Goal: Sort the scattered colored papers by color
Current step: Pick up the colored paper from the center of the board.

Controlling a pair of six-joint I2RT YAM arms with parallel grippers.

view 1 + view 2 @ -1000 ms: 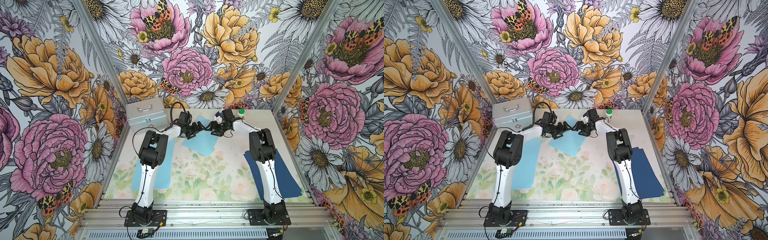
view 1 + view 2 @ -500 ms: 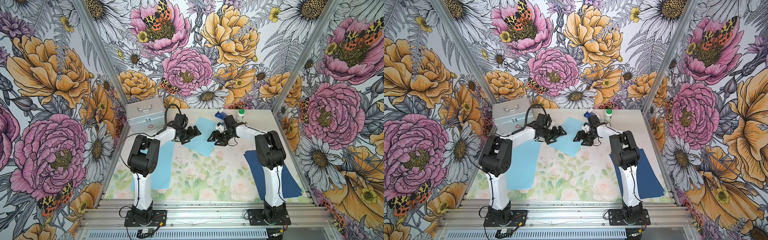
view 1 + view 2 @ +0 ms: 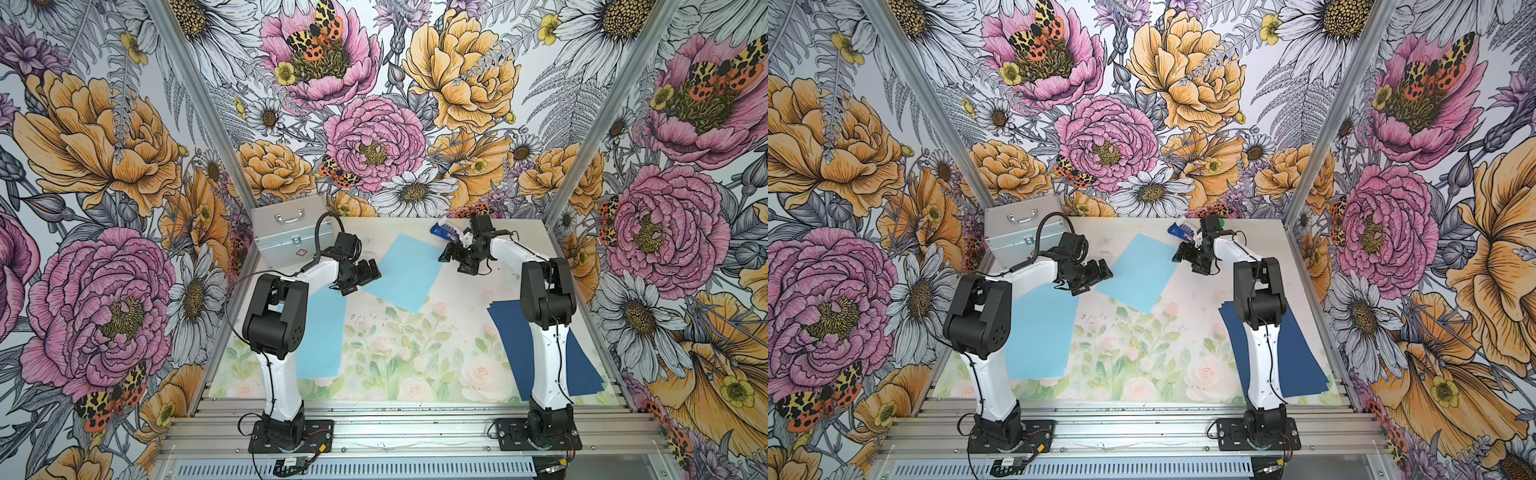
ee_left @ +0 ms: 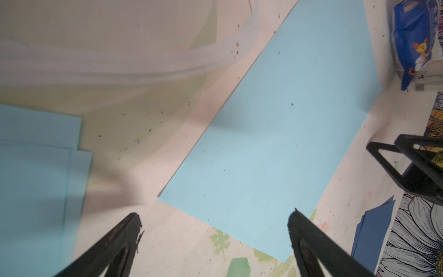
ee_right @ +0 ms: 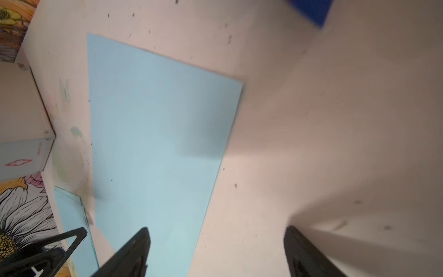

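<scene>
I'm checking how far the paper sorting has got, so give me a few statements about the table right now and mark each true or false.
1. A light blue sheet lies alone mid-table. True.
2. The left gripper holds that sheet. False: it is open and empty.
3. The navy sheets lie on the robot's right side. True.
4. The silver case stands open. False: it is closed.
5. The right gripper is shut. False: its jaws are apart.

A light blue sheet (image 3: 409,274) is seen lying askew mid-table between both open grippers; light blue stack (image 3: 322,332) at left, navy stack (image 3: 511,332) at right, silver case (image 3: 286,230) behind.
</scene>
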